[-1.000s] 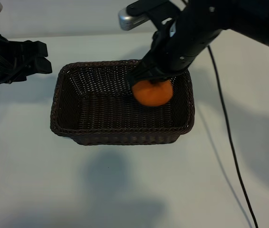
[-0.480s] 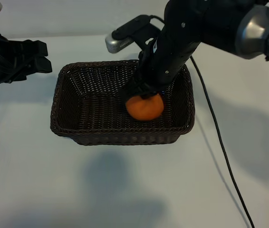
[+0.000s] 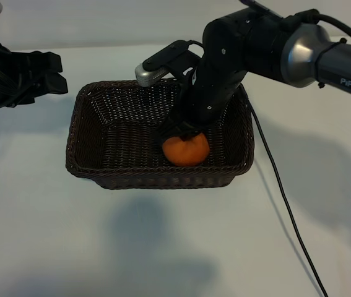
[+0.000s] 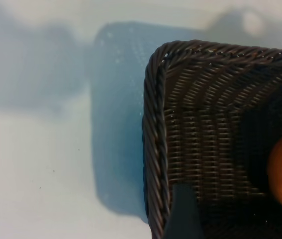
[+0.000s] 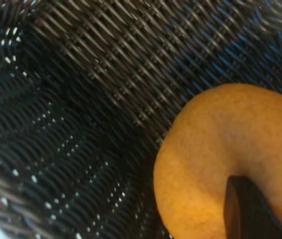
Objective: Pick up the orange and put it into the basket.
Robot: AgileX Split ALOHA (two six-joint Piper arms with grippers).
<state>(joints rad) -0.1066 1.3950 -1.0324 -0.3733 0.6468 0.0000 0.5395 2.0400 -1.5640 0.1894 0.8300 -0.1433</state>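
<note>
As right hand [image 3: 182, 131] lowered | orange [image 3: 186, 150] now inside basket [image 3: 88, 154]

One word can be read: "PiPER", in white letters on the black, tube-shaped forearm of the right arm [image 3: 348, 77], just past its silver-grey metal collar, at the right edge of the exterior view. The lettering runs along the arm's length and tilts slightly with it. Nothing else carries legible writing: no label, number or sign can be made out on the dark brown woven wicker basket [image 3: 88, 133], the small round orange fruit [image 3: 186, 150], the pale table surface [image 3: 163, 247] or the black left arm [image 3: 14, 74]. Both wrist views show no text either.
</note>
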